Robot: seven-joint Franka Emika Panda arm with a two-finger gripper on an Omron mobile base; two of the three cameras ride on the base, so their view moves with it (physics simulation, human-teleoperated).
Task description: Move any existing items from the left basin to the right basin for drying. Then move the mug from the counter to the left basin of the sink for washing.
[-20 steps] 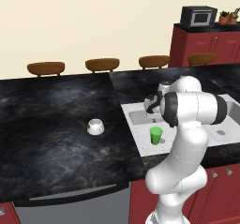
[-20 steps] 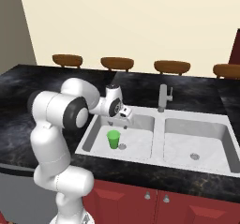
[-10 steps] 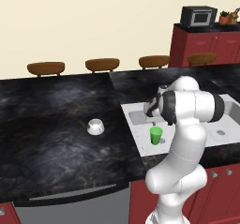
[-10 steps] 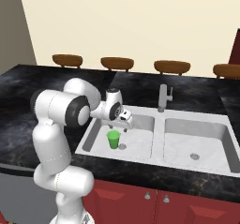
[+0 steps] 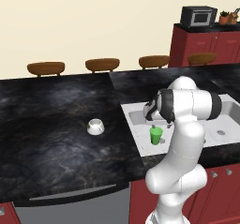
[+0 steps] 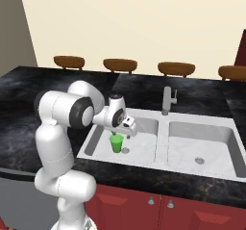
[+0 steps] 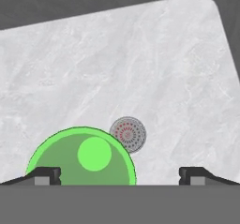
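The green cup (image 5: 156, 135) stands upright on the pale floor of the left basin (image 5: 136, 126), beside the round drain (image 7: 127, 134). My gripper (image 5: 156, 123) hangs open just above the cup and does not touch it. In the hand view the cup's mouth (image 7: 82, 157) lies between the fingertips (image 7: 45, 175), off toward the left one, and the gripper (image 7: 119, 176) holds nothing. From the right the cup (image 6: 116, 143) sits under the gripper (image 6: 127, 132). The right basin (image 6: 202, 142) holds nothing. The whitish mug (image 5: 95, 126) rests on the black counter (image 5: 51, 124), left of the sink.
A grey faucet (image 6: 166, 100) rises behind the divider between the two basins. Several brown stools (image 5: 103, 64) line the far edge of the counter. A red cabinet (image 5: 206, 42) with a microwave (image 5: 198, 16) stands at the back right.
My hand has come down a little toward the green cup, its jaws still wide. Cup and mug stand where they were.
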